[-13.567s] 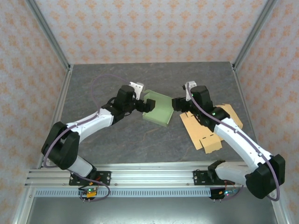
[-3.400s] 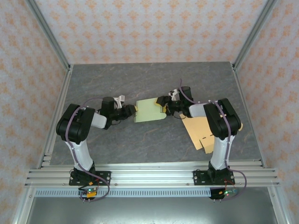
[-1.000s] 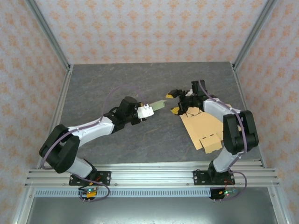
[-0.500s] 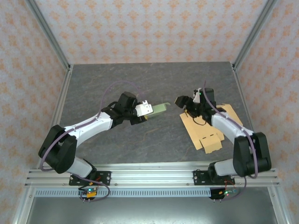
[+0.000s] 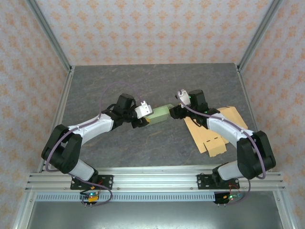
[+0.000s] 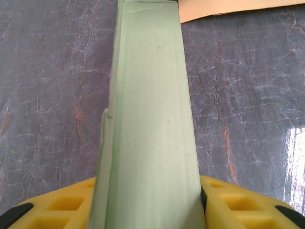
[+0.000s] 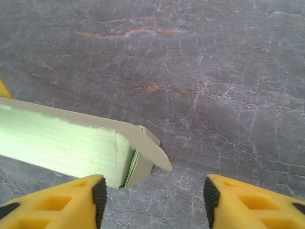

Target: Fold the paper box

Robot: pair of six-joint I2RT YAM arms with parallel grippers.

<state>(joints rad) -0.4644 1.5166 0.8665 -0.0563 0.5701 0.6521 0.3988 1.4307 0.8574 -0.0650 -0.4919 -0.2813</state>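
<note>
Near right: a flat brown cardboard sheet [image 5: 214,136] lies on the grey surface [image 5: 119,148], partly covered by the right arm.

Mid-surface: the green paper box [image 5: 160,113], folded narrow, is clamped at one end by the left end effector [image 5: 146,117]. Yellow fingers [image 6: 238,207] press both its sides, and the gripped end is cut off by the frame.

Right end effector [image 5: 175,112] is at the opposite end, jaws apart. A corner flap [image 7: 150,152] reaches into the gap; contact is hard to make out. Cannot tell whether the box rests on the surface.
</note>
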